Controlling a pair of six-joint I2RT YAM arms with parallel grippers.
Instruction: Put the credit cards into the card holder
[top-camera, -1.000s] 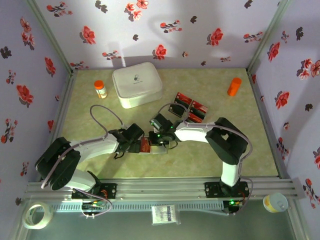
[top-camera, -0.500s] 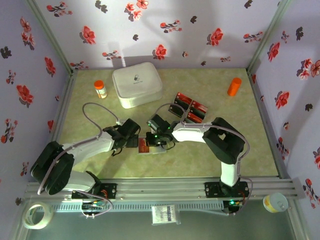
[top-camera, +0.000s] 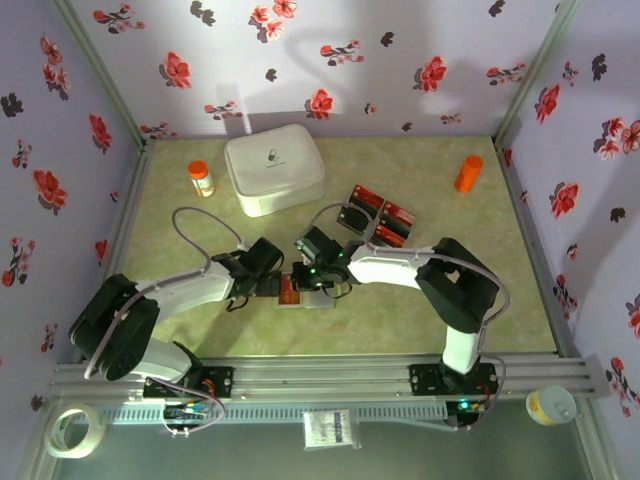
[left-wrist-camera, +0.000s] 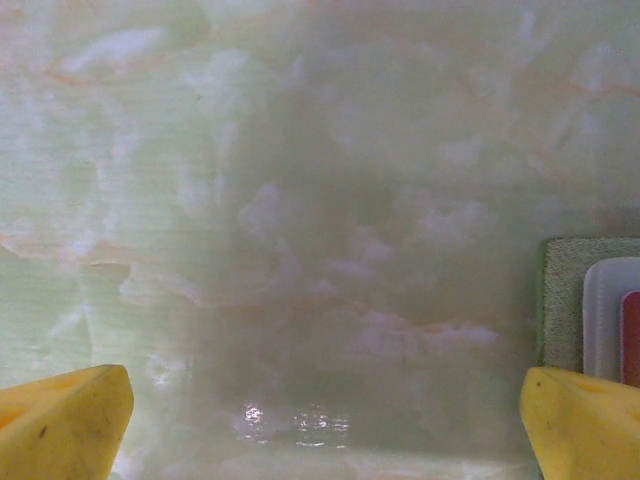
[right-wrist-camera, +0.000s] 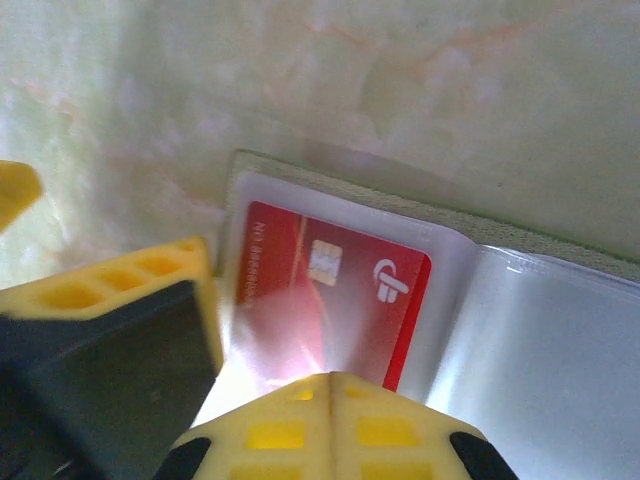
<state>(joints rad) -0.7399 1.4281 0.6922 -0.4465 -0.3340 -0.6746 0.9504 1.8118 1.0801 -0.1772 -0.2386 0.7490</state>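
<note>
The card holder (top-camera: 303, 293) lies open mid-counter (top-camera: 520, 300), a red credit card (right-wrist-camera: 330, 300) in its clear pocket, chip edge toward 12 o'clock by the right wrist view, long axis unclear. Right claw (right-wrist-camera: 255, 355) straddles its near end, grip unclear; left claw (left-wrist-camera: 320, 430) gapes at the holder's 9 o'clock.

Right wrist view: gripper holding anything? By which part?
Cannot tell: bright red thin credit card has its near short end between the right gripper fingers, the rest inside the olive-green card holder pocket.
</note>
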